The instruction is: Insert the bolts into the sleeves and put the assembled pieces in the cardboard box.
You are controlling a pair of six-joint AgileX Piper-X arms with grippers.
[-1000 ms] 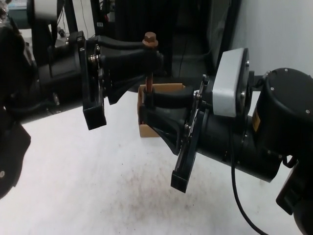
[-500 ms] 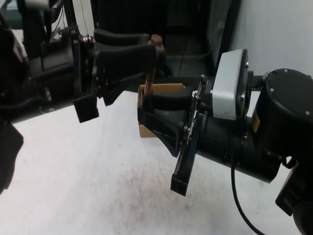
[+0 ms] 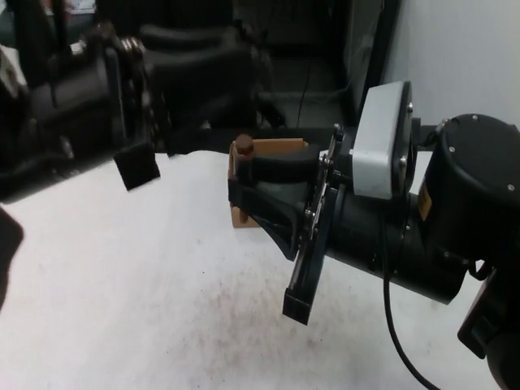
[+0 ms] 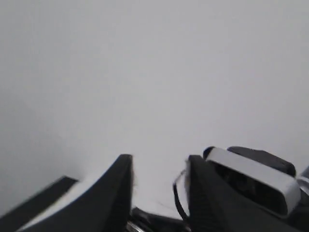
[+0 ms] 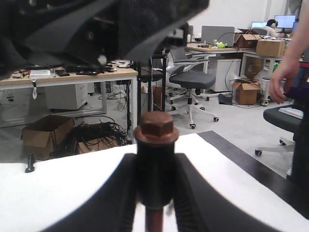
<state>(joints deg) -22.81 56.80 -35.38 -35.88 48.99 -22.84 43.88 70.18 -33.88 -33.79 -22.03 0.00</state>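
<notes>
The left gripper [image 4: 159, 193], fingers apart and holding nothing, has let go of the bolt and drawn back a little, still close to the sleeve; a second ago it held the copper bolt upright over the sleeve. At centre, the bolt [image 5: 155, 126] now sits down in the dark sleeve [image 5: 154, 169], its hexagonal head resting on the sleeve's top and the shank poking out beneath, so this insertion looks done. The right gripper [image 5: 154, 189] is clamped on the sleeve, holding the assembled piece upright at the left end of the cardboard box [image 3: 280, 147]; whether over it or just short of it cannot be told. What looks left is the drop into the box. The right arm's own bulk hides most of the box from above, and the left arm hangs near its far-left side. A desk [image 5: 72, 75] and a chair [image 5: 193, 79] stand in the room beyond.
</notes>
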